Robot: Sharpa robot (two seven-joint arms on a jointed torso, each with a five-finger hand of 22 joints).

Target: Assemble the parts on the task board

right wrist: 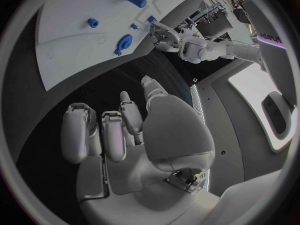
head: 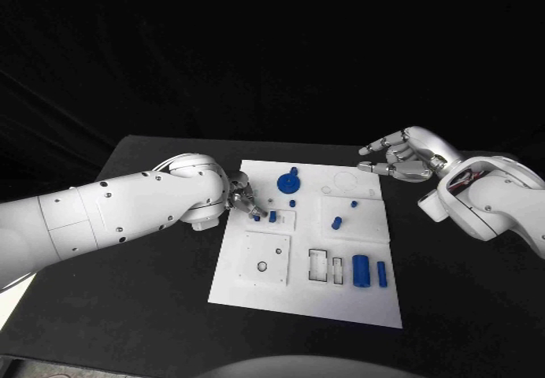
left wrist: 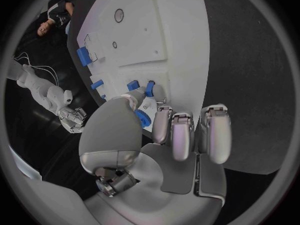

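Observation:
The white task board lies mid-table. On it are a blue gear, small blue pegs, two more blue pieces and two blue cylinders. My left hand is over the board's far left part, with its fingertips down at a small peg. Thumb and finger flank the peg; I cannot tell whether they grip it. The gear peeks out behind the thumb. My right hand hovers off the board's far right corner, fingers apart and holding nothing. From that wrist I see the gear.
The board has a raised white plate with holes and rectangular slots near the front. Black table surrounds the board on all sides.

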